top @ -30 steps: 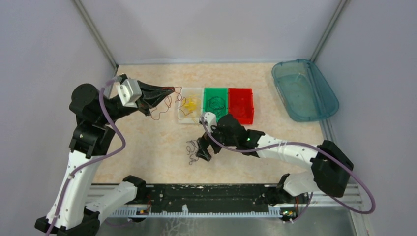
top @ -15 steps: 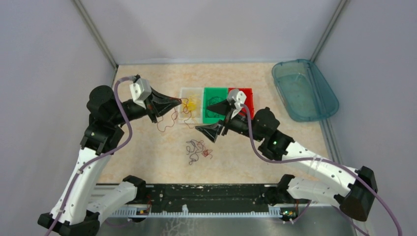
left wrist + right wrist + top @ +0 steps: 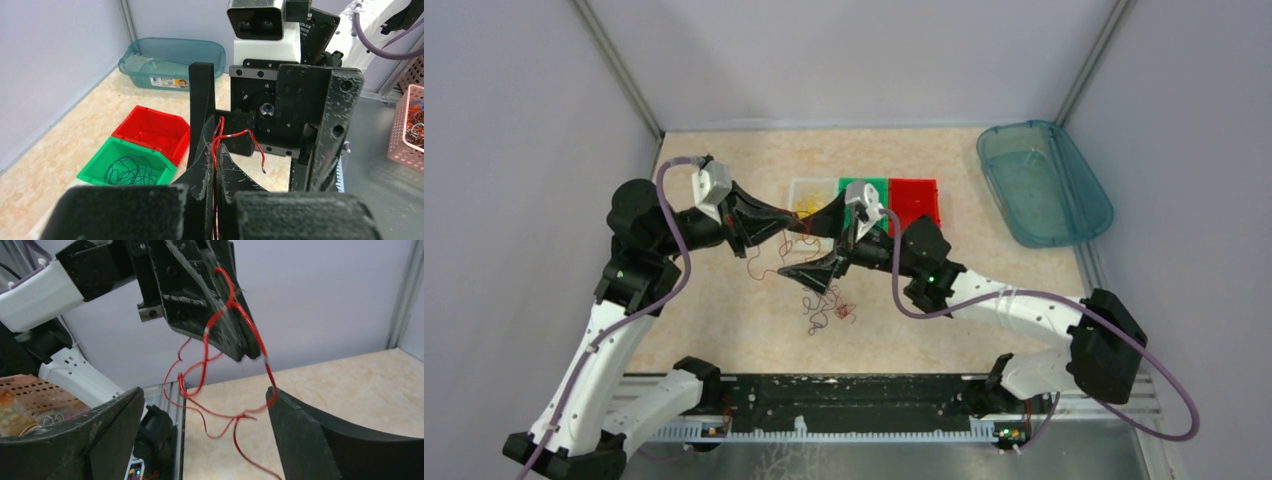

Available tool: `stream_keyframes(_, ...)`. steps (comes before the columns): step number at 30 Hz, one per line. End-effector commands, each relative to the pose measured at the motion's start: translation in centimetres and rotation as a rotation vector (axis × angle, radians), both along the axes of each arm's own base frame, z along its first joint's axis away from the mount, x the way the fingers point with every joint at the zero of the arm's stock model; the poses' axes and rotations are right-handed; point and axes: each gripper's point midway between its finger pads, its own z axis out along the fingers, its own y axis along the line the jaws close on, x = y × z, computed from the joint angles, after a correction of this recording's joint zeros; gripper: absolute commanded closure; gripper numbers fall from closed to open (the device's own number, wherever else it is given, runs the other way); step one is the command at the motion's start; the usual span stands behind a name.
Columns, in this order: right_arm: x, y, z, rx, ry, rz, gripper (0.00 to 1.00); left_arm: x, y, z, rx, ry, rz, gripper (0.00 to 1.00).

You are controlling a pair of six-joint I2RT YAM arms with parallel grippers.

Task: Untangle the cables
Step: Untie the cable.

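My left gripper [image 3: 800, 226] is shut on a bunch of thin red cables [image 3: 760, 264] and holds it above the table; the strands hang down from its tips. In the left wrist view the red cable [image 3: 235, 136] sticks out between the closed fingers [image 3: 216, 150]. My right gripper [image 3: 804, 248] is open, with its jaws either side of the left gripper's tips. In the right wrist view the red cables [image 3: 220, 370] dangle between its wide-open fingers [image 3: 300, 435], one strand touching the right finger. A small tangle of dark and red cables [image 3: 828, 308] lies on the table below.
A clear bin with yellow cables [image 3: 809, 200], a green bin [image 3: 864, 190] holding dark cables [image 3: 127, 171] and a red bin [image 3: 914, 202] stand in a row behind the grippers. A teal tub [image 3: 1044, 180] sits at the back right.
My right gripper has swung left from in front of the bins to the left gripper, and its open jaws now flank the hanging red cables. My left gripper shifted slightly right.
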Motion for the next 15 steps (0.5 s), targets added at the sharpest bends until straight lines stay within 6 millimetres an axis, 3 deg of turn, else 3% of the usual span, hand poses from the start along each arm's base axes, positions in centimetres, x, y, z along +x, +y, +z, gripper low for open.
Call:
stream_keyframes(1, -1.6, 1.3, 5.0, 0.135, -0.094, 0.062, 0.11, -0.4, -0.2, 0.5, -0.031, 0.007, -0.016, 1.00)
stream_keyframes(4, -0.9, 1.7, 5.3, 0.170, -0.077, 0.047, 0.27, -0.5, -0.1, 0.4, -0.031, 0.017, -0.011, 0.99)
stream_keyframes(6, -0.6, 2.0, 5.5, 0.178, -0.072, 0.037, 0.45, -0.6, 0.0, 0.3, -0.031, 0.020, -0.006, 0.85)
stream_keyframes(8, -0.4, 2.3, 5.0, 0.152, -0.073, 0.038, 0.84, -0.4, 0.2, 0.7, -0.037, 0.012, 0.018, 0.63)
stream_keyframes(9, -0.3, 2.4, 4.6, 0.137, -0.067, 0.033, 0.99, -0.2, 0.4, 1.1, -0.037, -0.001, 0.039, 0.49)
stream_keyframes(12, 0.6, 1.6, 3.7, 0.102, -0.039, -0.032, 1.00, 0.7, 0.9, 1.4, -0.005, -0.040, 0.094, 0.05)
stream_keyframes(15, 2.6, 0.0, 2.5, 0.047, 0.005, -0.108, 1.00, 1.9, 1.7, 1.0, 0.047, -0.052, 0.170, 0.01)
